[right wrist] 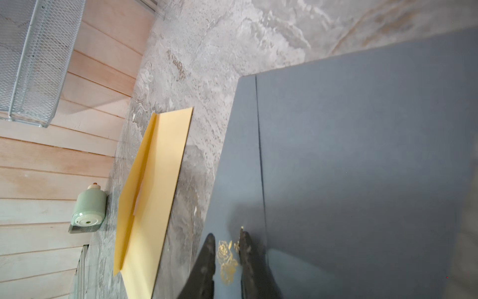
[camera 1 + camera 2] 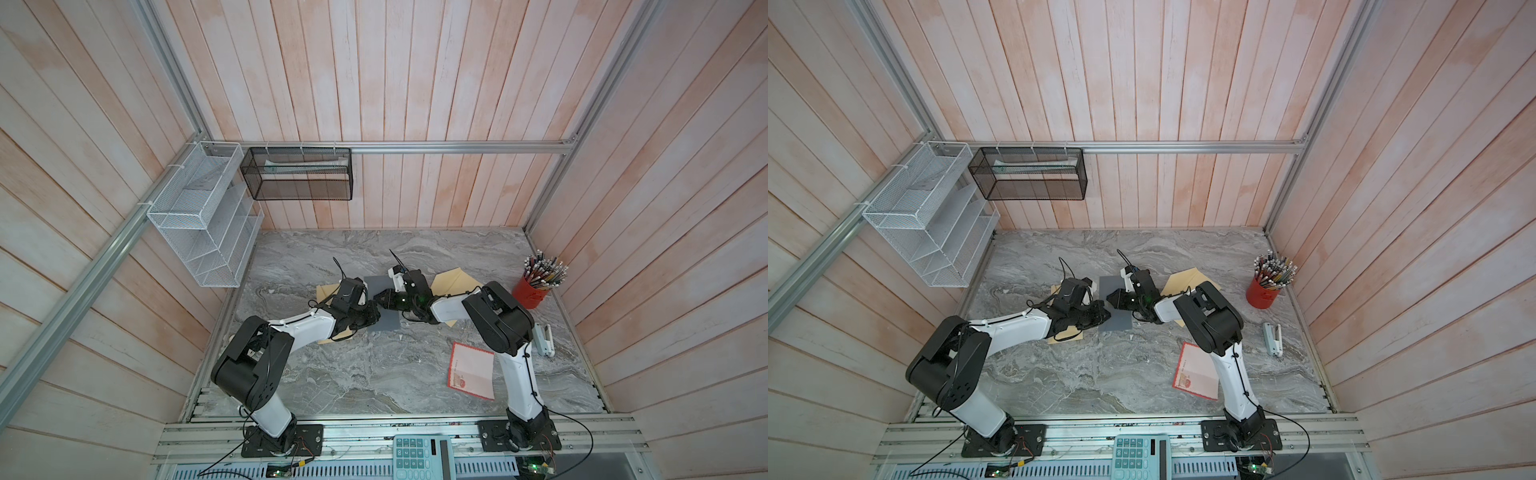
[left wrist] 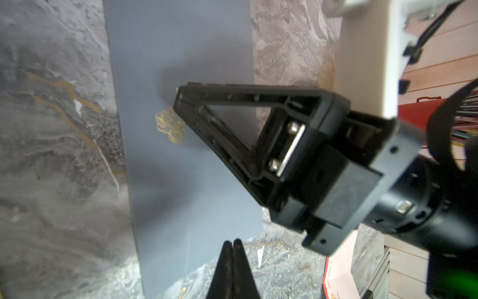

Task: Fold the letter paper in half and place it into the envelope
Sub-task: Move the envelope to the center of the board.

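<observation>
End effector state, right arm: the right end effector (image 1: 227,234) stands with its jaws a little apart, tips down on the letter paper (image 1: 362,155) either side of a gold emblem (image 1: 227,259). I see nothing gripped between them. The left end effector (image 3: 233,242) is fully together and empty, at the near edge of the same sheet.

Sheet position: the grey paper lies flat at mid tabletop (image 2: 374,382), between the two arms. A straight line runs beside its left edge. I judge this to be the upper layer of a fold that stops short of the lower layer.

Handling: I expect the sheet to be light, thin and easily creased. Lying flat, it offers no raised edge, and it should slide on the smooth stone-pattern surface. I would pin it with one end effector and lift a free corner or the open edge with the other, both layers together.

Surroundings: the envelope (image 1: 155,194) lies just left of the sheet, flap open, with a strip of bare tabletop between them. A second tan envelope (image 2: 453,278) lies to the right of the sheet. Plank walls close in three sides, and a pencil cup (image 2: 530,293) stands at the right wall.
</observation>
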